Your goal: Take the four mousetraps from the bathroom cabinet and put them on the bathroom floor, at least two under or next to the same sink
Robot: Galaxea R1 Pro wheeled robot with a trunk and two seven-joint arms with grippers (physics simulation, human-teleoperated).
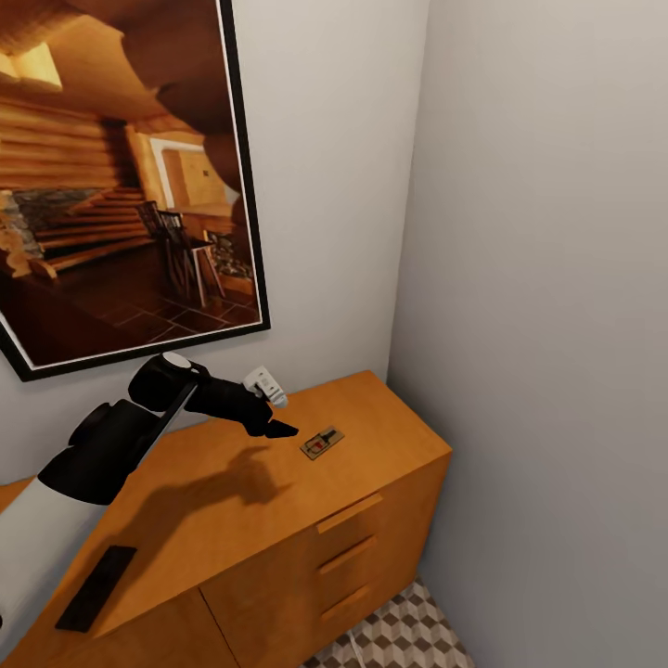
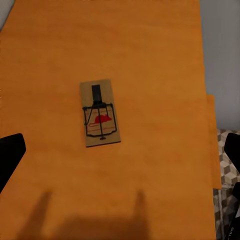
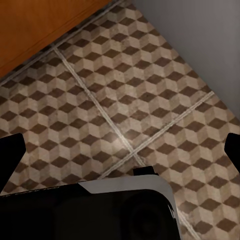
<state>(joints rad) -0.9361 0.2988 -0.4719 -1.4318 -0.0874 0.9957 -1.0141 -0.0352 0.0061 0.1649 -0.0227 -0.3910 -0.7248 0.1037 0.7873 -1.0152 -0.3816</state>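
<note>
- One mousetrap (image 1: 322,443) is seen lying flat on the top of the cabinet (image 1: 213,520), toward the end nearest the room corner, where two pale walls meet.
- In the left wrist view the mousetrap (image 2: 100,113) is shown as a small brown board with dark wire parts and a red mark, resting alone on the orange-brown top (image 2: 150,60).
- The left pincer (image 1: 278,425) is held just above the cabinet top, close beside the mousetrap and not touching it; its shadow is cast on the wood.
- The left pincer's fingers (image 2: 10,156) are seen spread wide at both edges of its wrist view, with nothing between them, so it is open and empty.
- The right pincer's fingers (image 3: 11,152) are likewise seen far apart at the edges of its wrist view, open and empty, above the bathroom floor (image 3: 125,90) with its cube pattern and pale grout lines.
- Three drawer fronts with slot handles (image 1: 349,512) are visible at the cabinet's near end.
- A flat dark object (image 1: 96,587) is seen on the cabinet top, well apart from the mousetrap.
- A framed picture (image 1: 121,176) is hung on the wall above the cabinet.
</note>
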